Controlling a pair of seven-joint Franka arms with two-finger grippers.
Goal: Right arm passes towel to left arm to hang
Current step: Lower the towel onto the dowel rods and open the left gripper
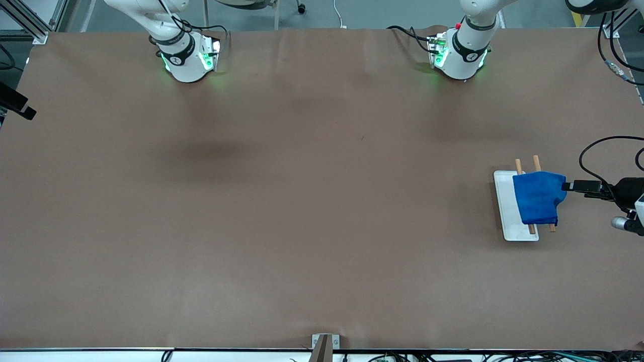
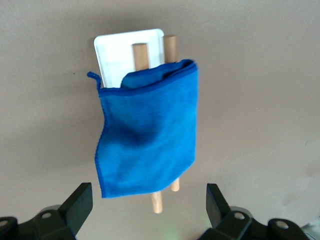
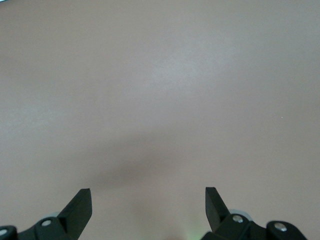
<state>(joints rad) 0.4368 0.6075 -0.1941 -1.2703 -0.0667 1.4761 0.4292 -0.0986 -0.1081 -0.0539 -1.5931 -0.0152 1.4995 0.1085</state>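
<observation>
Table [image 1: 302,201]: brown surface, bare except for a rack toward the left arm's end.
Right arm [image 1: 176,50]: its green-lit base and gripper tip show in the front view; it waits, well apart from the rack.
Left arm [image 1: 460,50]: base with a red knob; its hand sits just beside the rack, at the table's edge.
Rack [image 1: 505,211]: white plate carrying two wooden dowels [image 2: 157,202].
Towel [image 1: 538,197]: bright blue cloth draped over both dowels, hanging on the rack, its small loop [image 2: 92,75] free at one corner.
Left gripper [image 2: 145,210]: fingers spread apart, holding nothing, aimed at the towel.
Right gripper [image 3: 147,210]: fingers apart, empty, over bare table.
Step in hand: hanging looks done; the left gripper appears clear of the cloth.
Next move: probably drawing the left arm away from the rack without snagging the towel.
</observation>
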